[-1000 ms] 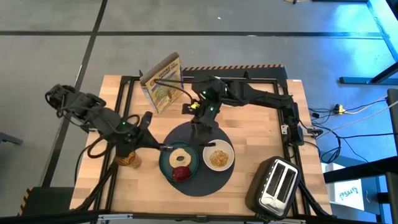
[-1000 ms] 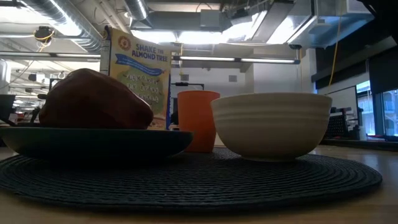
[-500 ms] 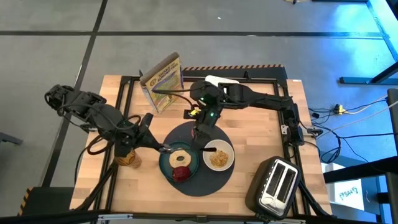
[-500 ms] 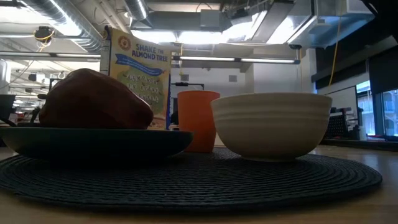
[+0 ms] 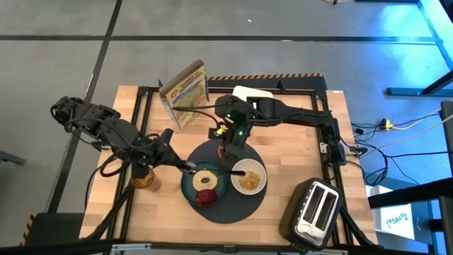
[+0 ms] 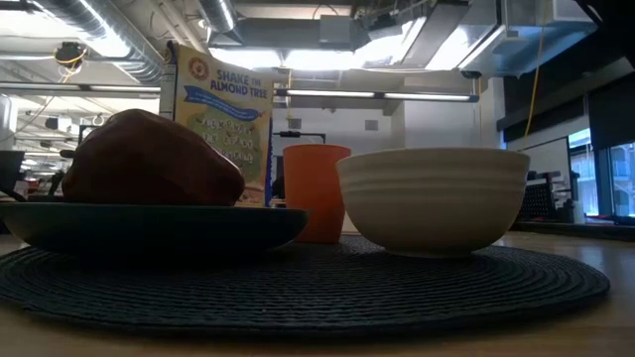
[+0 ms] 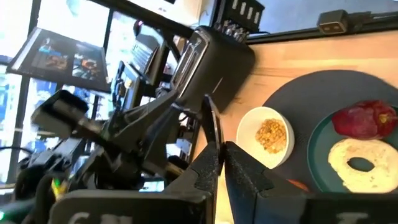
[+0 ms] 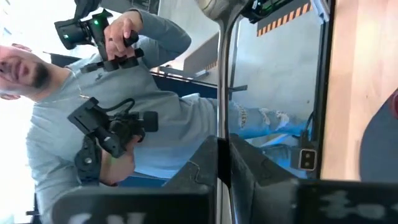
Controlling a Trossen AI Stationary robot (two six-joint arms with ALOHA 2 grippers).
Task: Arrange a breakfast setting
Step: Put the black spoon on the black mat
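On the round dark mat [image 5: 212,152] stand the teal plate [image 5: 185,185], with the ring-shaped bread [image 5: 200,177] and the dark red fruit [image 5: 206,198], and the white bowl [image 5: 262,170] of cereal [image 5: 249,180]. The orange cup [image 6: 316,193] stands behind them; in the high view my right arm hides it. My left gripper [image 5: 182,166], at the plate's left rim, and my right gripper [image 5: 228,152], above the mat's far part, are both shut on the metal spoon [image 8: 221,74]. My left gripper pinches one end of the spoon, a thin metal strip [image 7: 216,146] that rises edge-on from between its two fingers. It comes from the table's left. The spoon is clear of the table. My right gripper, rolled onto its side, points toward the near edge. The spoon's handle [image 8: 219,127] runs into the gap between its two fingers and lies across them. The spoon's rounded end [image 8: 217,6] points toward the table's left, and the spoon hangs level above the mat.
A cereal box [image 5: 185,95] stands upright at the far left. A black toaster [image 5: 313,209] sits at the near right corner. An amber jar [image 5: 146,182] stands under my left arm. A person [image 8: 112,124] with hand controllers stands beyond the near edge.
My right gripper has come down a little, rolled about its wrist and brought its fingers together. My left gripper has edged slightly toward the table's right. The plate, bowl and cup have stayed where they were.
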